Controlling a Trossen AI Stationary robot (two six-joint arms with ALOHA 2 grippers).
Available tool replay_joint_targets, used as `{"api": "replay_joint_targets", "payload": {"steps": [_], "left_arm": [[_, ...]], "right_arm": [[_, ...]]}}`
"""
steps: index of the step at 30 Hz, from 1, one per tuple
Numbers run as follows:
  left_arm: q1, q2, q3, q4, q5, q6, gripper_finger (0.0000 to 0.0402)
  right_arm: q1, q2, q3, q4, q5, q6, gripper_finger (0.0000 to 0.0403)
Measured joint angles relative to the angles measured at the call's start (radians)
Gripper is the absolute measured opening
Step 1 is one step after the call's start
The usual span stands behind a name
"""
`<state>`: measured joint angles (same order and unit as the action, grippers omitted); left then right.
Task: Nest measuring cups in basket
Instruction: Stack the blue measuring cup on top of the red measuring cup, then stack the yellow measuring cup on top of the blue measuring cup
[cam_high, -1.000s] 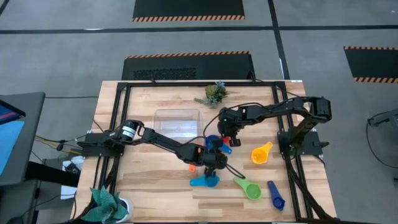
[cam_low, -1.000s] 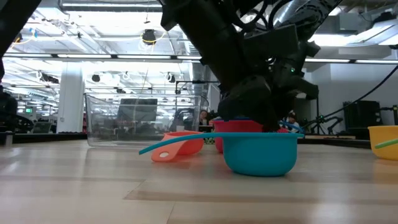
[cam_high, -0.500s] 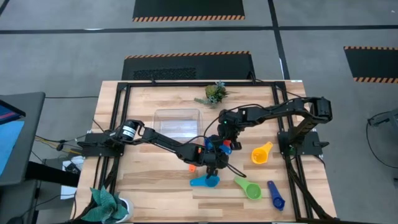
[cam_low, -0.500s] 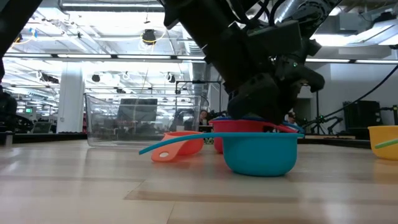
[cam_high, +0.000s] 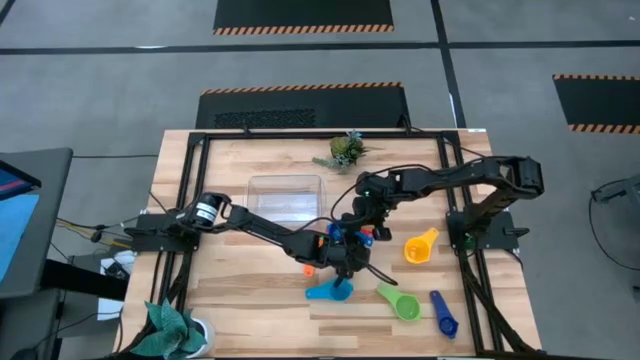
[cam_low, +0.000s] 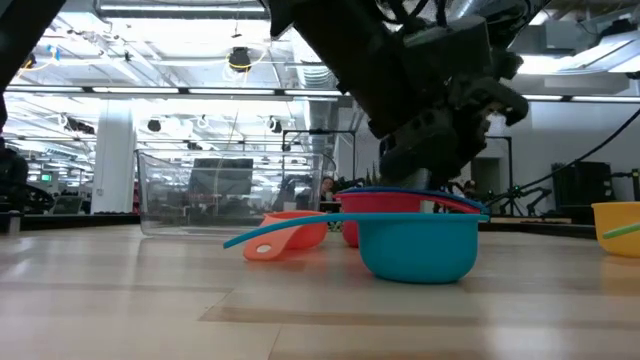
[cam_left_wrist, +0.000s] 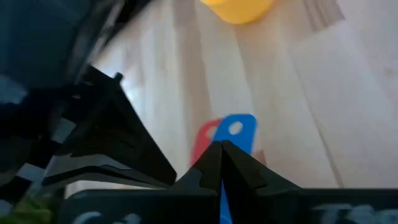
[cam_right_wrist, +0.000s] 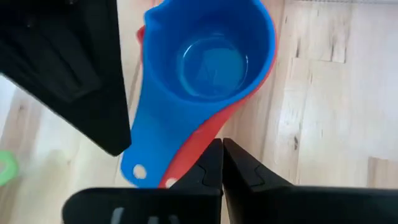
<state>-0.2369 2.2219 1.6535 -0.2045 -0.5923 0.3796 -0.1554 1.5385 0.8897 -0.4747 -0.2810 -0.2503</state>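
Observation:
A blue measuring cup (cam_right_wrist: 211, 56) sits nested in a red one (cam_right_wrist: 214, 127) at mid-table, and their handles (cam_left_wrist: 235, 129) lie side by side. Both grippers are shut just over this pair. My left gripper (cam_left_wrist: 221, 148) points toward the table's right edge over the handle ends. My right gripper (cam_right_wrist: 222, 147) slants down beside the red rim. Orange (cam_high: 310, 268), teal (cam_low: 415, 245), green (cam_high: 402, 303), dark blue (cam_high: 444, 316) and yellow (cam_high: 420, 245) cups rest on the table. The clear basket (cam_high: 285, 195) stands behind, with no cup in it. My left gripper's shut fingertips stand over the blue and red handles (cam_left_wrist: 211, 134). I cannot tell whether they touch them. My right gripper's shut fingertips stand at the red cup's rim near its handle root (cam_right_wrist: 202, 146). Whether they touch it cannot be told.
A small plant sprig (cam_high: 345, 150) lies at the far edge behind the basket. A potted plant (cam_high: 175, 328) stands at the near left corner. The black frame rails (cam_high: 200, 135) run around the tabletop.
Both grippers have risen a little above the nested red and blue cups and tipped slightly, staying shut. In the low view the blue rim now shows under them. The cups have stayed in place on the table.

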Motion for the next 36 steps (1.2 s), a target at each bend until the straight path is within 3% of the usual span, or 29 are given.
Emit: {"api": "replay_joint_targets", "payload": {"steps": [5,10,17,23,27,31,36], "left_arm": [[-0.039,-0.008,0.063,-0.093,-0.103,0.019,0.0000],[-0.088,-0.008,0.125,-0.386,-0.104,-0.098,0.0000],[-0.133,-0.007,0.133,-0.942,-0.103,-0.457,0.0000],[-0.206,-0.006,0.129,-1.384,-0.181,-0.812,0.0000],[-0.278,-0.109,0.030,-1.319,-0.136,-0.812,0.0000],[-0.369,-0.275,-0.151,-1.356,-0.118,-0.997,0.0000],[-0.461,-0.598,-0.490,-1.034,-0.128,-1.207,0.0000]], "right_arm": [[-0.008,-0.064,-0.004,-0.051,0.089,0.015,0.0022],[-0.002,-0.141,-0.003,-0.158,0.150,0.107,0.0017],[0.092,-0.263,-0.002,-0.353,0.150,0.256,0.0022],[0.232,-0.366,-0.002,-0.486,0.152,0.447,0.0020],[0.337,-0.421,-0.002,-0.514,0.188,0.571,0.0017],[0.451,-0.463,-0.002,-0.541,0.255,0.688,0.0021],[0.570,-0.485,-0.042,-0.520,0.434,0.820,0.0027]]}}
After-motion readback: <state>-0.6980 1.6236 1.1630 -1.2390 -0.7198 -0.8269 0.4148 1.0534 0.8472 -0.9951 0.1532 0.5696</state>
